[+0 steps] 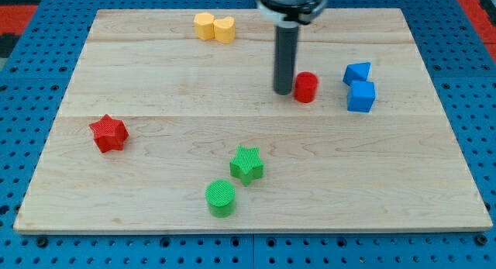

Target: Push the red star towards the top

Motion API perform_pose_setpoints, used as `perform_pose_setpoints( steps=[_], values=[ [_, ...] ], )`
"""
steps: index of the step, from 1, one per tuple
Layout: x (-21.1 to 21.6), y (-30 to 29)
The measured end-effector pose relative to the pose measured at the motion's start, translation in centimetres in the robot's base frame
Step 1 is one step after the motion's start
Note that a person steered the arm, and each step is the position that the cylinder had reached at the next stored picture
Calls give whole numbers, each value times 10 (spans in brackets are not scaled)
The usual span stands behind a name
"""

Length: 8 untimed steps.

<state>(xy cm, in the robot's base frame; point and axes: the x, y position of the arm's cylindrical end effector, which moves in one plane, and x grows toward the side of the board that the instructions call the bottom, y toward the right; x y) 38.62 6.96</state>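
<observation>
The red star (pixel 108 133) lies on the wooden board at the view's left, about mid-height. My tip (pixel 284 92) stands far to the right of it, in the upper middle of the board, just left of the red cylinder (pixel 306 87) and very close to it. The rod rises straight up to the arm at the view's top. Nothing touches the red star.
A yellow hexagon (pixel 204 25) and a yellow heart (pixel 225 29) touch at the top. A blue triangle (pixel 357 72) and blue cube (pixel 361 97) sit at the right. A green star (pixel 246 164) and green cylinder (pixel 221 198) lie near the bottom. The board's edge (pixel 54 122) runs left of the red star.
</observation>
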Motion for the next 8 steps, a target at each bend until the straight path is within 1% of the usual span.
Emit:
perform_pose_setpoints(
  steps=[1,2,3,4,5,6,7,8],
  values=[
    [0,24],
    [0,-87],
    [-15,-206],
    [1,-350],
    [49,-374],
    [110,-342],
    [134,-314],
    [105,-278]
  ],
)
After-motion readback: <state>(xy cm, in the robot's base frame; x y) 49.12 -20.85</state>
